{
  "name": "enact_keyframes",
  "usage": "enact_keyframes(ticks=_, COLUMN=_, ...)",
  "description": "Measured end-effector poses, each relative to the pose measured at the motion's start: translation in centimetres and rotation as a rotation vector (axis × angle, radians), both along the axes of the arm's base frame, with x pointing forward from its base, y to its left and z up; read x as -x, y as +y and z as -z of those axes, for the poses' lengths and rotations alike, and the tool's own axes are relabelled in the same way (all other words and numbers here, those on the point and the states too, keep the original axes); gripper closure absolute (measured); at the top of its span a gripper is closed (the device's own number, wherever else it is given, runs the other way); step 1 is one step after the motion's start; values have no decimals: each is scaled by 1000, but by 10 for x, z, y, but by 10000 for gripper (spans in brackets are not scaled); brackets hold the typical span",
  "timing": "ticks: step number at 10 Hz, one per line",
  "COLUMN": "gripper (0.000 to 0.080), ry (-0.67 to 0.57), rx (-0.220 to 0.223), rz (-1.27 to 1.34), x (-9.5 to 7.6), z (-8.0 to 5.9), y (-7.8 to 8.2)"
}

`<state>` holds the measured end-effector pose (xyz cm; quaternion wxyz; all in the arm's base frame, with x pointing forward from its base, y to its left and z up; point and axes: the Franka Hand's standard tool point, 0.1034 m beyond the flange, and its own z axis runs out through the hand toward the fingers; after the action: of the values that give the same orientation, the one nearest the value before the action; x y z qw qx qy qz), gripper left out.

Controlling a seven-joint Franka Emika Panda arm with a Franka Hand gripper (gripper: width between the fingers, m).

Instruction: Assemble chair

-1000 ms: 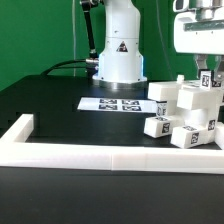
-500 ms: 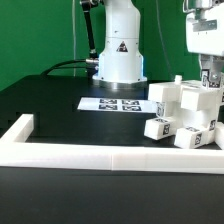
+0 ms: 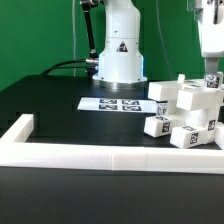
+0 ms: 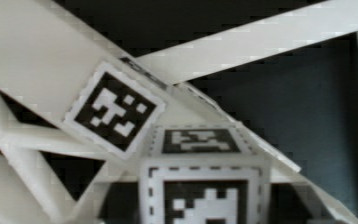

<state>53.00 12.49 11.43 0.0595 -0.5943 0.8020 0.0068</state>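
The hand (image 3: 209, 78), jaws drawn narrow, hangs at the top of the chair (image 3: 188, 112) - its tallest block directly beneath, the rest lower on the worktop (image 3: 60, 100).

This is a robotics lab, as shown by the white robot arm base (image 3: 118, 55) standing on a black table (image 3: 40, 105) before a plain green backdrop (image 3: 35, 35), with the marker board (image 3: 118, 103), a white border rail (image 3: 100, 158) and tag-covered chair parts (image 3: 185, 112).
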Motion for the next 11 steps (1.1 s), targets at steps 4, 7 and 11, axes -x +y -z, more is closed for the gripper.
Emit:
enact_keyframes(ticks=4, gripper=354, ry=2, rx=6, rz=-90, x=1, z=0, y=1)
enact_keyframes(ticks=7, gripper=165, ry=-15, rx=33, rz=-323, x=2, z=-1, y=13)
enact_keyframes(ticks=11, gripper=151, ry=-38, rx=58, rz=-619, x=2, z=-1, y=12)
